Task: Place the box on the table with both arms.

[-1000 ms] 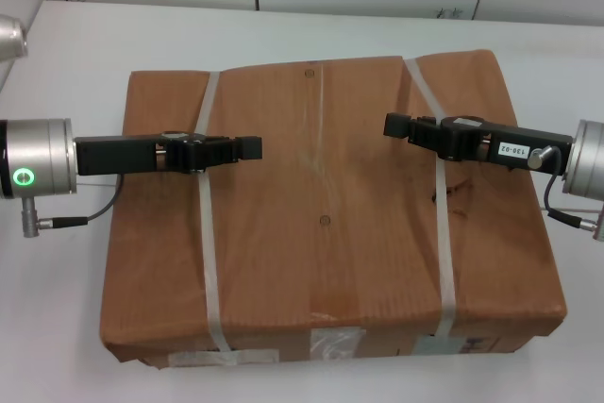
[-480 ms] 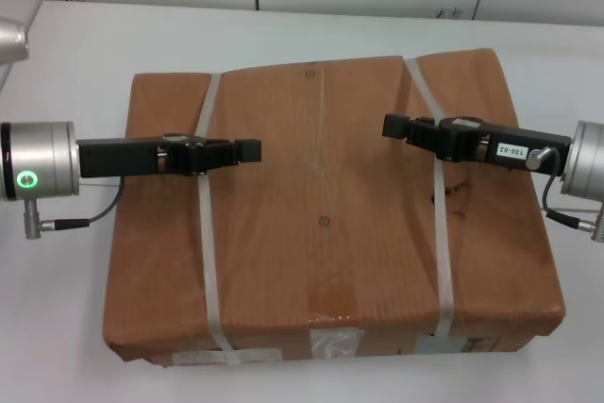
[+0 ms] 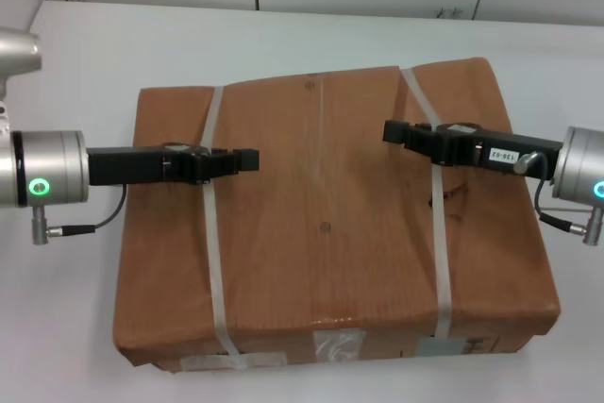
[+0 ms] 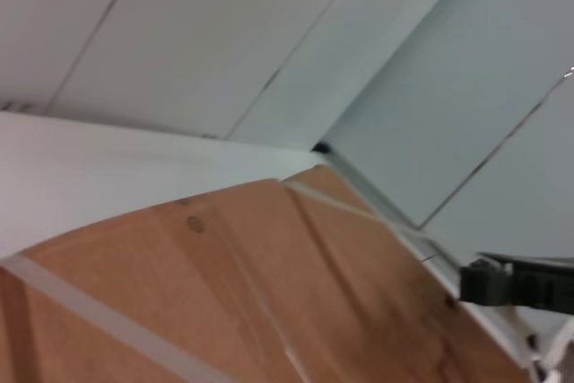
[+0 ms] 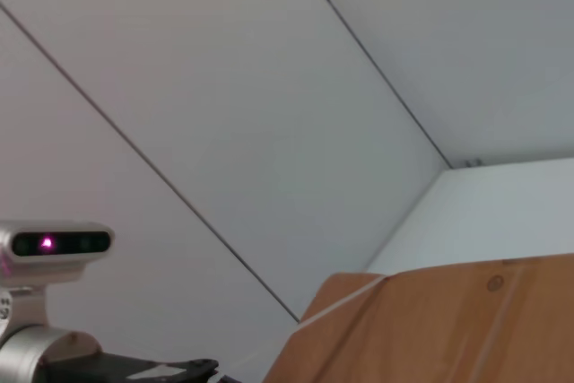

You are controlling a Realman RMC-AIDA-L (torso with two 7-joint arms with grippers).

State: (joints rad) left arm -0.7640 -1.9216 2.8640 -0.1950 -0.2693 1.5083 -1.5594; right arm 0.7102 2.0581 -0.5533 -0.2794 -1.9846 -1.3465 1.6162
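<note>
Two black grippers reach in from opposite sides over one large flat box (image 3: 326, 233), which covers much of a wide white table (image 3: 283, 40). Brown paper wraps the box, creased and slightly wrinkled on top. Two white plastic straps cross it from far edge to near edge, one toward each side, and clear tape and pale labels run along the near edge. The left gripper (image 3: 247, 159) lies across the left strap and the right gripper (image 3: 394, 130) across the right strap, their tips pointing toward each other with bare brown paper between. Both grippers' fingers are closed.
</note>
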